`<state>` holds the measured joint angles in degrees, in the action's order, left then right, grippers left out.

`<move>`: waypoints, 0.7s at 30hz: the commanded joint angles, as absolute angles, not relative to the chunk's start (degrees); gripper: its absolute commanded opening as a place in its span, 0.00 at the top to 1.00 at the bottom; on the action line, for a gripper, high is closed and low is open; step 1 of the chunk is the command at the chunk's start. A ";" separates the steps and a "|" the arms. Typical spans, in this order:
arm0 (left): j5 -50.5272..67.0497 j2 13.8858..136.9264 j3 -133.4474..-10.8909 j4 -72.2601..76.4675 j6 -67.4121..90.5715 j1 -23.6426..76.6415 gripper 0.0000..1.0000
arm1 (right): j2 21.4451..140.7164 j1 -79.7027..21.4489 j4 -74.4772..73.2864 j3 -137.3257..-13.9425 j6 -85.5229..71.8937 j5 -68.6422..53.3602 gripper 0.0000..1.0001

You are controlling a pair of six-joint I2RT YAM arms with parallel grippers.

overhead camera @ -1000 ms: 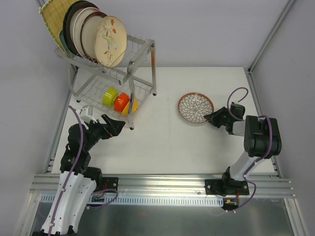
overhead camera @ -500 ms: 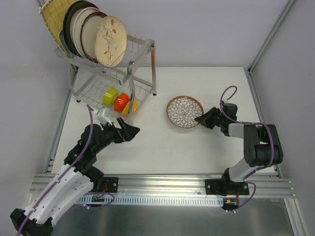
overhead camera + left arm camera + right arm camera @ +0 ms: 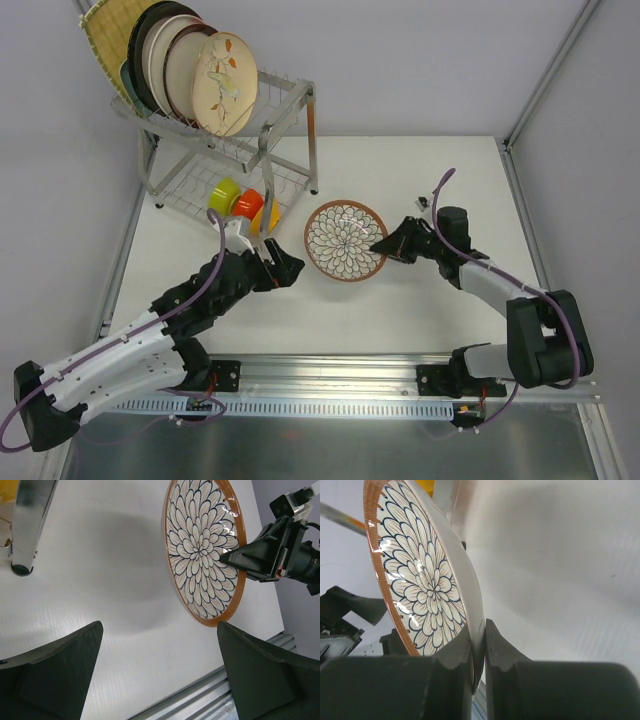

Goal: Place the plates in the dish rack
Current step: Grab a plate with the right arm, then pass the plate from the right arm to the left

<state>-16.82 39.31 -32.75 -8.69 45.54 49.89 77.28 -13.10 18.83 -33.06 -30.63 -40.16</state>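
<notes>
My right gripper (image 3: 383, 246) is shut on the right rim of the white petal-pattern plate (image 3: 345, 241), which has an orange-brown rim, and holds it above the table's middle; the plate also shows in the right wrist view (image 3: 427, 580) and the left wrist view (image 3: 202, 550). My left gripper (image 3: 290, 270) is open and empty, just left of the plate and apart from it (image 3: 157, 680). The silver wire dish rack (image 3: 285, 100) stands at the back left. Its top tier holds several plates upright, the cream floral plate (image 3: 224, 84) in front and the yellow woven plate (image 3: 105, 40) at the back.
Small green (image 3: 224, 194), orange (image 3: 246, 205) and yellow bowls sit on the rack's lower tier. A rack leg (image 3: 27, 525) stands close by my left gripper. An aluminium rail (image 3: 330, 375) runs along the table's near edge.
My right gripper has carried the petal plate leftward toward the table's middle. My left arm has stretched out to the right, toward the plate.
</notes>
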 commanded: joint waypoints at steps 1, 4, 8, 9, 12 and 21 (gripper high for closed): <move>-25.91 42.17 -36.03 -6.59 47.11 52.82 0.01 | 71.72 -15.02 23.82 -34.19 -31.03 -47.28 0.99; -28.12 44.47 -37.09 -6.50 48.07 54.75 0.04 | 69.79 -16.61 23.99 -34.01 -31.20 -47.81 0.99; -28.65 47.28 -39.10 -6.15 48.78 55.90 0.08 | 67.94 -18.45 24.69 -33.75 -31.64 -47.81 0.99; -28.74 48.50 -39.46 -5.98 48.69 56.25 0.10 | 67.68 -18.89 24.96 -33.75 -31.73 -47.73 0.99; -29.53 50.62 -40.34 -5.71 49.04 56.95 0.18 | 67.24 -19.51 25.75 -33.75 -32.25 -47.55 0.99; -30.41 53.35 -40.69 -5.36 52.47 57.48 0.37 | 66.80 -21.01 27.24 -33.22 -32.87 -47.46 0.99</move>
<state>-28.56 52.84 -38.46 -7.33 50.46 56.69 70.17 -20.47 18.39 -32.12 -30.52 -43.07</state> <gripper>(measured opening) 0.632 0.115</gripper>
